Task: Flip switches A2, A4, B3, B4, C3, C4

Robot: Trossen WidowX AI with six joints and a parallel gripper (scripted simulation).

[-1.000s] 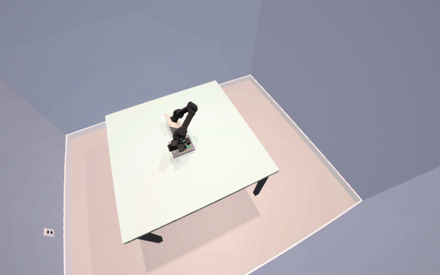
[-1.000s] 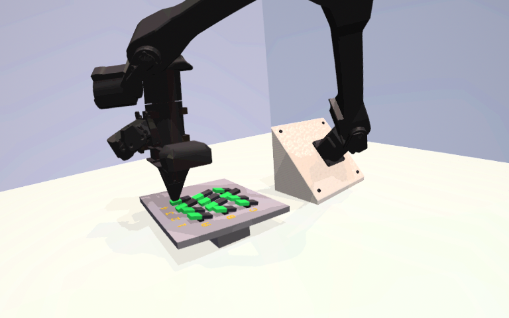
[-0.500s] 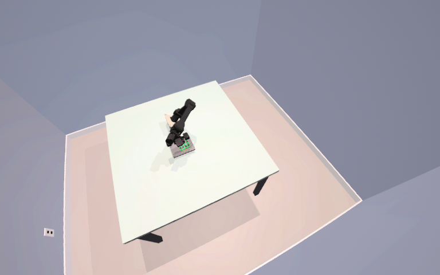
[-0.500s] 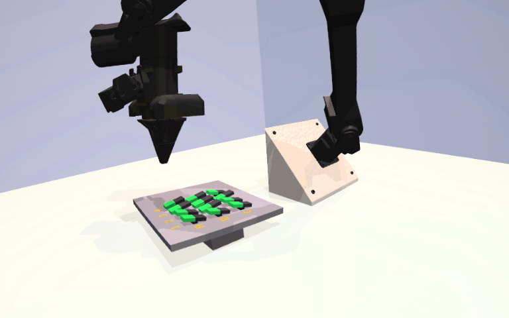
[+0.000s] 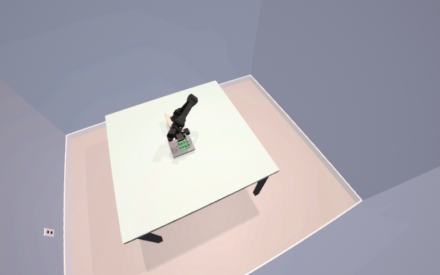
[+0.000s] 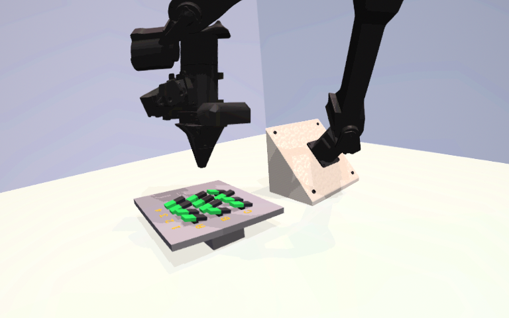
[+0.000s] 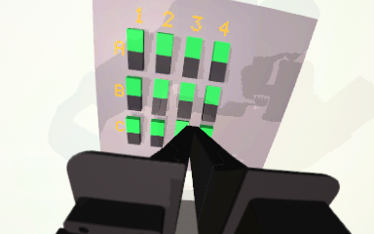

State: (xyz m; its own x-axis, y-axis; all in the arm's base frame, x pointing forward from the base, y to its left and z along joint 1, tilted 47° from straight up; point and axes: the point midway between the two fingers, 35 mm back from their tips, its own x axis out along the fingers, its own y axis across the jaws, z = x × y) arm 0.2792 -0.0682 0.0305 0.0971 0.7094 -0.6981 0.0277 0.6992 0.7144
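One arm, one gripper [image 5: 180,137] [image 6: 201,165] [image 7: 191,132] and one panel [image 5: 175,153] [image 6: 162,228] [image 7: 277,39]; the panel sits on one dark block [image 6: 225,239] above the table [image 5: 181,191] [image 6: 328,275], in front of one wedge-shaped mount [image 6: 289,142]. The panel carries twelve switches, three rows of four, each with one green half and one black half, plus four orange numerals and three orange letters. In the wrist view the fingertips cover much of C3 and C4, so their tilt is hard to tell; the top view shows the switches too small to read. The jaws are pressed together, with nothing between them, and hang above the panel, apart from it.
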